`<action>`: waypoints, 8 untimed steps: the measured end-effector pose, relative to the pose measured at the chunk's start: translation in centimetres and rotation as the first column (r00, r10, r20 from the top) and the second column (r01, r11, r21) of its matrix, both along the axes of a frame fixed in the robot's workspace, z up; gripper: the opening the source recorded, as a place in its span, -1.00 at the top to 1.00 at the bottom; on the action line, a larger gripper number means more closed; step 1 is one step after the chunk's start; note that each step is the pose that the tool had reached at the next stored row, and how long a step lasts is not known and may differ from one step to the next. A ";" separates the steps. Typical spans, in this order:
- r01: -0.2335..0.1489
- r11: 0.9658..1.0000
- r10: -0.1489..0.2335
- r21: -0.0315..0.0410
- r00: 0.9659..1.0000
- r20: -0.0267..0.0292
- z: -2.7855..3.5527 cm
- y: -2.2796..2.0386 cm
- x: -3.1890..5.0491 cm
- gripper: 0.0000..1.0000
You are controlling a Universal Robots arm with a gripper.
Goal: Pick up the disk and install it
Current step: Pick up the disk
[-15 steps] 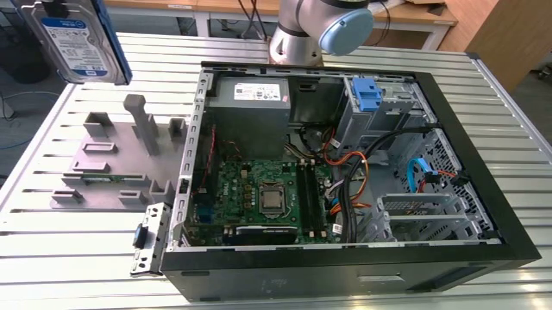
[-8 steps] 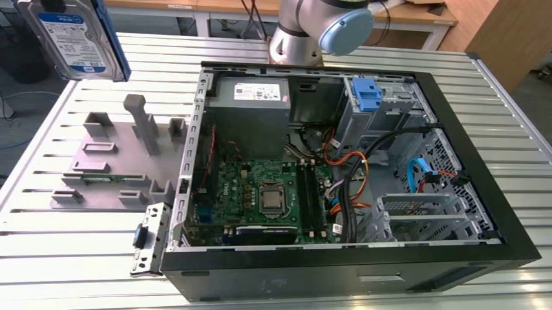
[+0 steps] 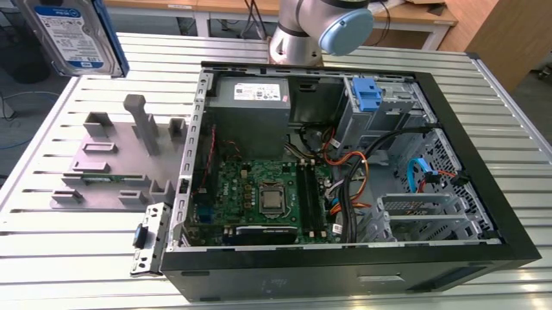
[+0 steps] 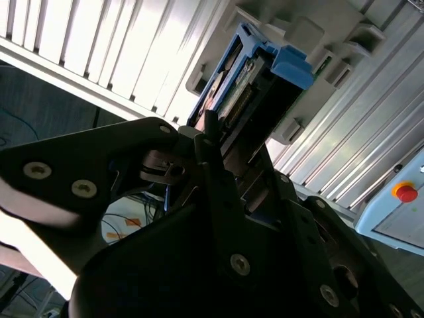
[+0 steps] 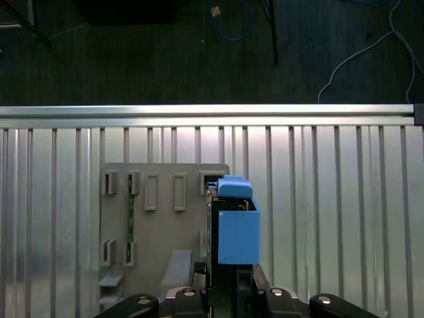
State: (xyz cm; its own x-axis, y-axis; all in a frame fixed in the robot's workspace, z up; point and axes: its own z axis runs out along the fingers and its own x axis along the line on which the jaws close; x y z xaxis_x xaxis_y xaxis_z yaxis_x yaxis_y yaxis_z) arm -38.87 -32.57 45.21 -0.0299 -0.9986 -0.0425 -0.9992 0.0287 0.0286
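Observation:
The disk [image 3: 74, 35] hangs high in the air at the exterior view's upper left, its white-and-blue label facing outward and a blue bracket along its edge. In the first wrist view the disk [image 5: 237, 228] shows edge-on with its blue bracket, above the grey fixture plate [image 5: 162, 218]. My gripper [image 5: 228, 277] is shut on the disk, one black finger on each flat side. In the second wrist view the disk [image 4: 248, 93] sticks out from between the dark fingers [image 4: 211, 142].
An open black computer case [image 3: 483, 194] lies on the slatted metal table [image 3: 52, 258], with a grey power-supply box [image 3: 250, 97] and a blue latch [image 3: 366, 97] at its drive bay. The grey fixture [image 3: 112, 161] stands beside the case. A red button [image 4: 405, 193] sits on a box.

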 end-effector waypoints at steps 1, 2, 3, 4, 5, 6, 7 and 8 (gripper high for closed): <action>0.000 1.000 0.000 0.000 1.000 0.000 0.13 0.00 0.00 0.31; 0.000 1.000 0.000 0.000 1.000 0.000 0.26 0.00 0.00 0.31; 0.000 1.000 0.000 0.000 1.000 0.000 0.39 0.00 0.00 0.31; 0.000 1.000 0.000 0.000 1.000 0.000 0.54 0.00 0.00 0.31; 0.000 1.000 0.000 0.000 1.000 0.000 0.66 0.00 0.00 0.31; 0.000 1.000 0.000 -0.001 1.000 0.000 0.79 0.01 0.00 0.31; 0.000 1.000 0.000 -0.001 1.000 0.000 0.91 0.01 0.00 0.31; 0.000 1.000 0.000 -0.001 1.000 0.000 1.03 0.01 0.00 0.31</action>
